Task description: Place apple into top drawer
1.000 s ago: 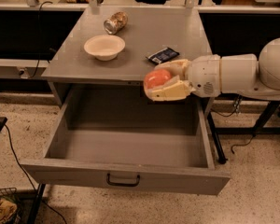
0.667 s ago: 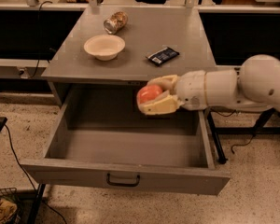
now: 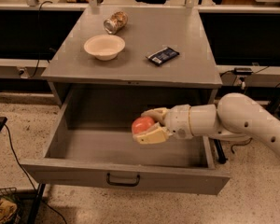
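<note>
The apple (image 3: 142,124) is red-orange and sits between the cream fingers of my gripper (image 3: 149,125). The gripper is shut on it and reaches in from the right on a white arm. It holds the apple inside the open top drawer (image 3: 93,146), right of the middle and just above the drawer floor. The drawer is grey, pulled far out, with a small dark handle (image 3: 123,180) centred on its front panel.
On the grey tabletop (image 3: 186,59) above the drawer stand a cream bowl (image 3: 104,46), a brownish can lying on its side (image 3: 115,22) and a dark snack packet (image 3: 163,55). Cables hang at the left. A basket (image 3: 2,206) sits on the floor at lower left.
The gripper has carried the apple down and to the left, from above the drawer's right rear edge to low inside the drawer.
</note>
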Motion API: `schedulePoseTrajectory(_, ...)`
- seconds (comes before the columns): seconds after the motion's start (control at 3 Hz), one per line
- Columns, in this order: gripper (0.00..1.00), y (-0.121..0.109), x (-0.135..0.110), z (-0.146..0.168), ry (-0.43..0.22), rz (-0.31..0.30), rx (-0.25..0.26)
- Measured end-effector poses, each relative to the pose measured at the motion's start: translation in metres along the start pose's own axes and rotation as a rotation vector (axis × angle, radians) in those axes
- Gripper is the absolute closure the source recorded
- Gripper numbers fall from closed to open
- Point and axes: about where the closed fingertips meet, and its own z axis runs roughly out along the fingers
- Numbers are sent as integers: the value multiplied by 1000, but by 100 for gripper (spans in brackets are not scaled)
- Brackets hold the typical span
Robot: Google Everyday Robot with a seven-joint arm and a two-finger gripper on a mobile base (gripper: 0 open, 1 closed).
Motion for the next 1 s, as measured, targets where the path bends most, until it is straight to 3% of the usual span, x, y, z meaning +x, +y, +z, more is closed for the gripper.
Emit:
schedulePoseTrajectory(0.33,100,-3,29,19,15,12,-4)
schedulePoseTrajectory(0.67,100,-18,52,38,4,-14,-4)
schedulePoseTrajectory(1.0,86,-33,63,49,-14,-88,-21)
